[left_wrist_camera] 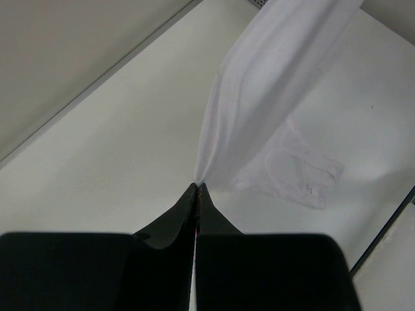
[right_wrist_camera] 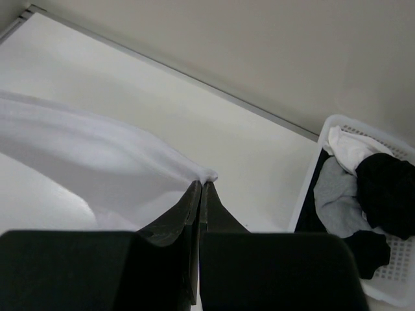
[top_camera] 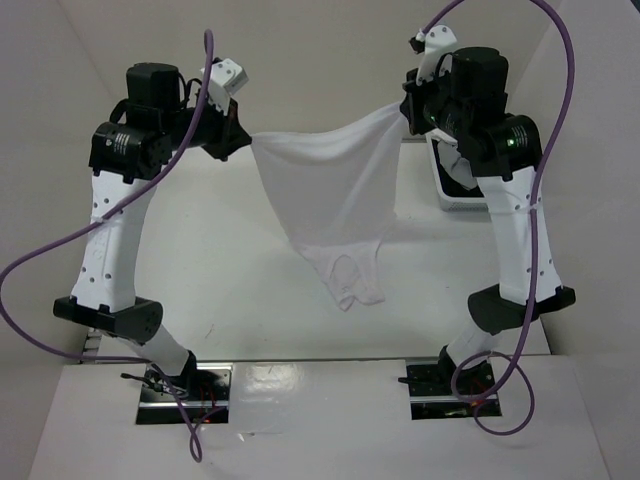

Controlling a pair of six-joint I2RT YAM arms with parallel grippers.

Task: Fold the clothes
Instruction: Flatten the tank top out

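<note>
Eyes on the white plastic lattice basket (right_wrist_camera: 306, 194): it holds crumpled fabric in 3 colours, a white piece (right_wrist_camera: 350, 150), a grey piece (right_wrist_camera: 334, 194) and black pieces (right_wrist_camera: 389, 188). Left of the basket hangs the garment (top_camera: 330, 190), thin, soft and plain white, draped in a sagging V with its tail rumpled on the table (top_camera: 220, 250). The right gripper (right_wrist_camera: 203, 184) is clamped on the corner nearest the basket, and the left gripper (left_wrist_camera: 197, 188) is pinching the far corner.
</note>
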